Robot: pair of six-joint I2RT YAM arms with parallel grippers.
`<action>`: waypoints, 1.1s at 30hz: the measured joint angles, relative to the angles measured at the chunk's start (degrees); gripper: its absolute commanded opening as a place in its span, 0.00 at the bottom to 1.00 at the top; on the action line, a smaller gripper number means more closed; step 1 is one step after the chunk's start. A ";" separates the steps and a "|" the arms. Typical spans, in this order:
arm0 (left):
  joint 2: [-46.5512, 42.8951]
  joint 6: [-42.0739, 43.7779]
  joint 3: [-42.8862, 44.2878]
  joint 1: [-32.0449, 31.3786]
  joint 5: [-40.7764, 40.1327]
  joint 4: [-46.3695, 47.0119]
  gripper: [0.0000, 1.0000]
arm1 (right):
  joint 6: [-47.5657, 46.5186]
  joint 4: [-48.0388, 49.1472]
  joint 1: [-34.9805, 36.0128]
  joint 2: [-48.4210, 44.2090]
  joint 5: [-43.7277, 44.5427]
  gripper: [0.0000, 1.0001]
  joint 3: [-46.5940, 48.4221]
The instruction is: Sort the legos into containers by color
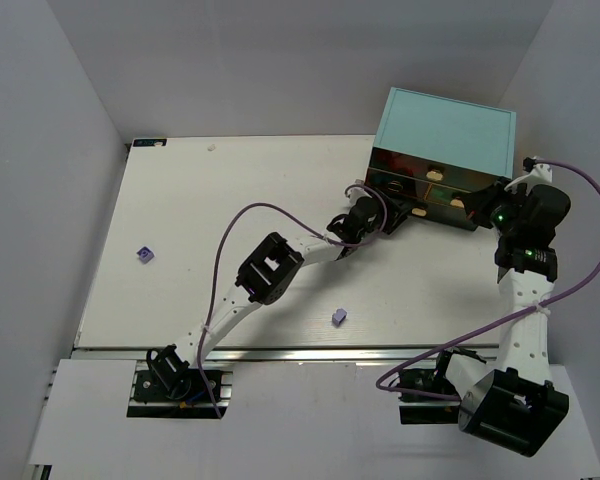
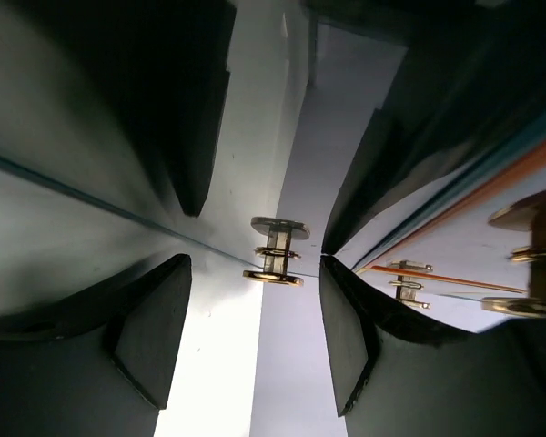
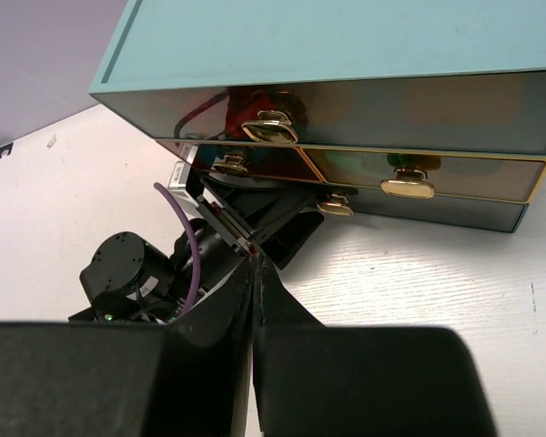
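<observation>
The teal cabinet (image 1: 445,122) stands at the back right, its clear drawers (image 1: 430,187) facing me, all pushed in. My left gripper (image 1: 396,212) is open at the lower left drawer front. In the left wrist view its fingers (image 2: 155,337) stand either side of a tan handle (image 2: 275,251), not touching it. My right gripper (image 1: 488,205) is shut and empty, just off the cabinet's right front corner. In the right wrist view it (image 3: 257,273) points at the left gripper (image 3: 255,218) and the drawers (image 3: 409,109). Two lavender bricks (image 1: 144,254) (image 1: 340,317) lie on the table.
Other tan handles show in the right wrist view (image 3: 271,127) (image 3: 408,186) (image 3: 335,206). White walls stand on the left and at the back. The left arm's purple cable (image 1: 242,225) arcs over the table's middle.
</observation>
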 measured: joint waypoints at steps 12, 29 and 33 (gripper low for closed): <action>1.55 -2.45 2.47 -0.72 -0.55 -0.68 0.66 | 1.01 0.04 -0.74 0.70 -0.39 0.00 0.00; 2.01 -6.51 2.64 -2.29 -5.29 -1.42 0.57 | 1.27 0.11 -1.03 0.70 -0.87 0.00 0.00; 2.01 -7.69 3.30 -2.69 -6.80 -2.19 0.53 | 1.44 0.22 -1.03 0.70 -1.14 0.00 0.00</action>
